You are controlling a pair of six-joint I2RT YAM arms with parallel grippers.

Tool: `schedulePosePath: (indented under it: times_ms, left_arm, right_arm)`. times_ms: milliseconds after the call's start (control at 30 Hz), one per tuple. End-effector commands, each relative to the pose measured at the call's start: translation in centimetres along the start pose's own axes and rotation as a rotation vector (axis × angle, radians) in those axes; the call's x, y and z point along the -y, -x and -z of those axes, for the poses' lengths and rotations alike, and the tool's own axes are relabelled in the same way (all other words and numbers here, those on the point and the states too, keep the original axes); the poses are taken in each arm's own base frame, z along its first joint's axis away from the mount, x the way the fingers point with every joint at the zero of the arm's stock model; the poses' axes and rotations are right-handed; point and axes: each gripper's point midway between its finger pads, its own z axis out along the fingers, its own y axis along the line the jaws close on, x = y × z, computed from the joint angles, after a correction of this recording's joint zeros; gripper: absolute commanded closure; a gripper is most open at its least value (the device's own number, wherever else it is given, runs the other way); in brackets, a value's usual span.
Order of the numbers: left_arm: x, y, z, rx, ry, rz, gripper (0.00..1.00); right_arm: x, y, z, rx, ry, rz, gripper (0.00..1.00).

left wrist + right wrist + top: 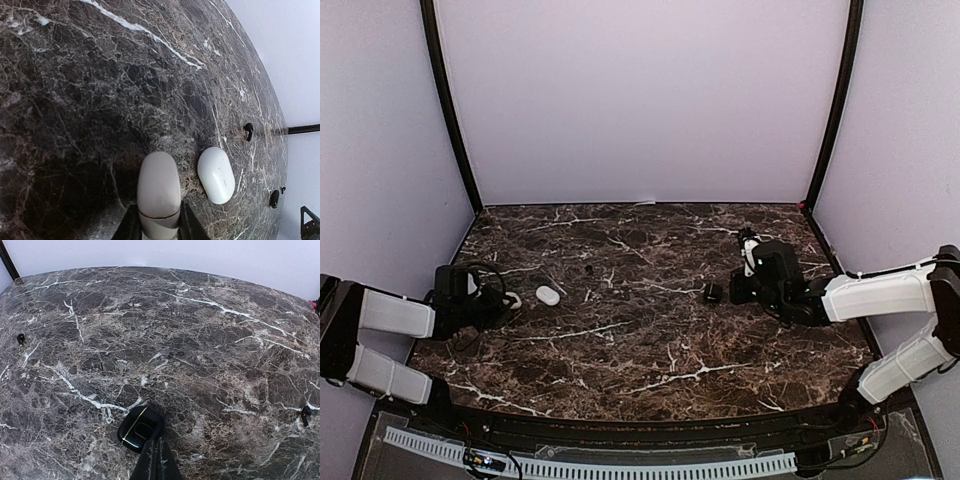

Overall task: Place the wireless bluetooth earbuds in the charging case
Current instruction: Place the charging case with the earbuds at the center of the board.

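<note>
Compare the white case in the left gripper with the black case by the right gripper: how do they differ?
Colour: the held white case is off-white, while the black case is glossy black with a thin gold line.
Grip: the held white case sits clamped in the left gripper. The black case lies free on the table, at the shut tips of the right gripper, not between them.
Both are small, rounded and pebble-like.

White case (159, 192) between jaws, second case (216, 175) beside

The left tool (159, 226) and right tool (156, 460) are black, on white-shelled arms (880, 295) with black joints.
</note>
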Motion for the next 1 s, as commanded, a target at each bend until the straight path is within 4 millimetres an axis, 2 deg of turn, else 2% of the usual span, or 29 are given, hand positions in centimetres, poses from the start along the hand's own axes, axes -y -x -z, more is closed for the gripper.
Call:
schedulePosePath:
  times_ms: [0, 200, 233, 333, 533, 633, 800, 967]
  left_arm:
    - [-0.4, -0.5, -0.3, -0.023, 0.003, -0.002, 0.96]
    - [-0.6, -0.5, -0.2, -0.024, 0.015, -0.026, 0.76]
    - [-0.7, -0.4, -0.1, -0.021, 0.024, -0.034, 0.70]
    - [-1.2, 0.3, 0.5, 0.002, 0.083, -0.025, 0.46]
    - [-1.2, 1.1, 1.7, 0.038, 0.122, -0.024, 0.20]
    - [-0.4, 1.7, 2.4, 0.051, 0.117, -0.036, 0.17]
    - [2.5, 2.2, 3.2, 0.031, 0.025, -0.109, 0.17]
    - [7.0, 0.9, 4.0, -0.024, -0.154, -0.257, 0.21]
  right_arm:
    - [0.1, 0.0, -0.3, 0.009, 0.002, -0.021, 0.97]
    - [0.0, -0.1, -0.2, 0.007, 0.011, -0.016, 0.87]
    - [0.0, -0.2, -0.2, 0.006, 0.011, -0.016, 0.83]
    - [0.0, -0.1, -0.3, 0.006, 0.012, -0.014, 0.77]
    - [0.0, 0.1, -0.6, -0.014, 0.015, 0.004, 0.67]
    - [0.2, 0.3, -1.0, -0.039, 0.015, 0.002, 0.63]
    - [-0.5, 0.5, -1.9, -0.094, 0.071, -0.006, 0.59]
    - [-2.2, 0.5, -2.5, -0.151, 0.193, -0.013, 0.38]
